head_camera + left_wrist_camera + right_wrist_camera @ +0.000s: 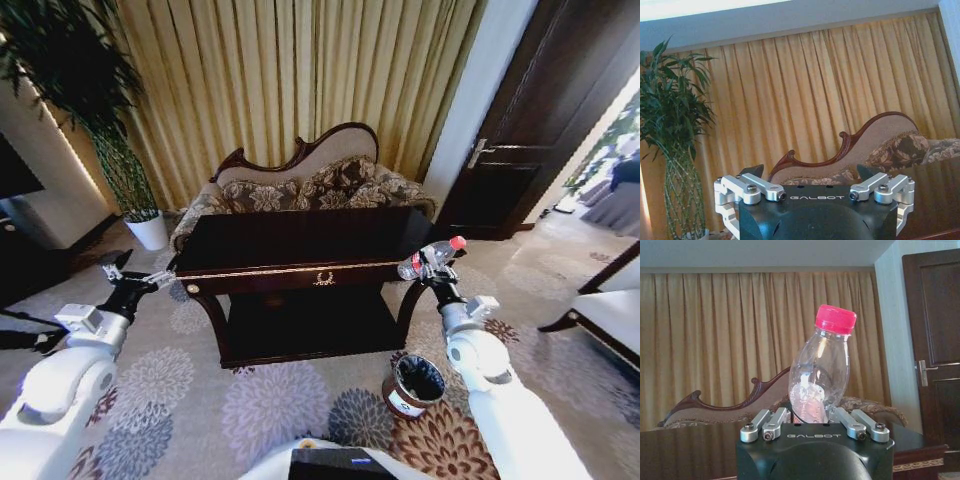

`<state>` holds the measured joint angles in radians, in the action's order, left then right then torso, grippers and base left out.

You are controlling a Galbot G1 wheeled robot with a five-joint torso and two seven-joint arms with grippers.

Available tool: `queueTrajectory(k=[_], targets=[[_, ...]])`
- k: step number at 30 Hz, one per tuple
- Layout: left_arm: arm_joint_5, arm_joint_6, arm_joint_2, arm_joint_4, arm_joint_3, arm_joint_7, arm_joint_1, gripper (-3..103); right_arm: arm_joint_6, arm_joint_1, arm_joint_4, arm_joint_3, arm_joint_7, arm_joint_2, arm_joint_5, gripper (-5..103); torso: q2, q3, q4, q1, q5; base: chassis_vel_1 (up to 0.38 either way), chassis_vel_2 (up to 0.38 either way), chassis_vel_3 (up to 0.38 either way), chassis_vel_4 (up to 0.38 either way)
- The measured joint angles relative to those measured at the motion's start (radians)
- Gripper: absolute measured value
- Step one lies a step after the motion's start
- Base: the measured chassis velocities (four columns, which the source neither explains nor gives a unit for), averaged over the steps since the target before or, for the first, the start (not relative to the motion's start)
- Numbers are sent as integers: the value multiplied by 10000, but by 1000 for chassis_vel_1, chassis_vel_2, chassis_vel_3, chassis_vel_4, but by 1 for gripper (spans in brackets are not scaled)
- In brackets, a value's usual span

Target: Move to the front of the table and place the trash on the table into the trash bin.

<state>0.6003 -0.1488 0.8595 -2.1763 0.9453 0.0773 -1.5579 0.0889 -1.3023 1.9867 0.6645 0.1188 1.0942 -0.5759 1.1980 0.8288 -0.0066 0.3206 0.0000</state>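
The trash in view is a clear plastic bottle [432, 258] with a red cap, tilted and held in the air beside the right front corner of the dark glossy table [300, 238]. My right gripper [436, 272] is shut on its lower body. In the right wrist view the bottle [821, 365] rises from between the fingers of that gripper [812, 416], with the table [690, 450] behind. The round dark-brown trash bin [414, 384] stands on the carpet below the bottle and nearer to me. My left gripper [137, 279] hovers off the table's left front corner, open and holding nothing [809, 172].
A floral carved sofa [300, 185] stands right behind the table, against gold curtains. A tall potted plant [130, 170] is at the left, a dark door [540, 120] at the right. A white chair [610, 310] sits at the right edge. Patterned carpet lies in front.
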Motion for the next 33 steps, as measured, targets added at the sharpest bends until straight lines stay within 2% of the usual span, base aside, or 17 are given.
queueTrajectory(k=[15,19,23,33], targets=[[-24,74,41,62,-78,-50,-12,100,-11,-16,-65,-11,1,12,38,28,0,1,-3,0,-1,-152,-146,159,139],[-39,116,50,97,-78,-95,-19,100,-28,-22,-118,-22,1,86,116,28,-1,2,0,0,5,-43,-79,30,83],[-47,145,78,106,-77,-115,-27,100,-36,-4,-148,-55,1,163,158,28,0,0,5,0,-7,8,-4,-8,27],[-47,197,78,120,-15,-127,-61,100,-41,40,-260,-81,1,206,162,28,0,1,0,0,3,0,0,0,0]])
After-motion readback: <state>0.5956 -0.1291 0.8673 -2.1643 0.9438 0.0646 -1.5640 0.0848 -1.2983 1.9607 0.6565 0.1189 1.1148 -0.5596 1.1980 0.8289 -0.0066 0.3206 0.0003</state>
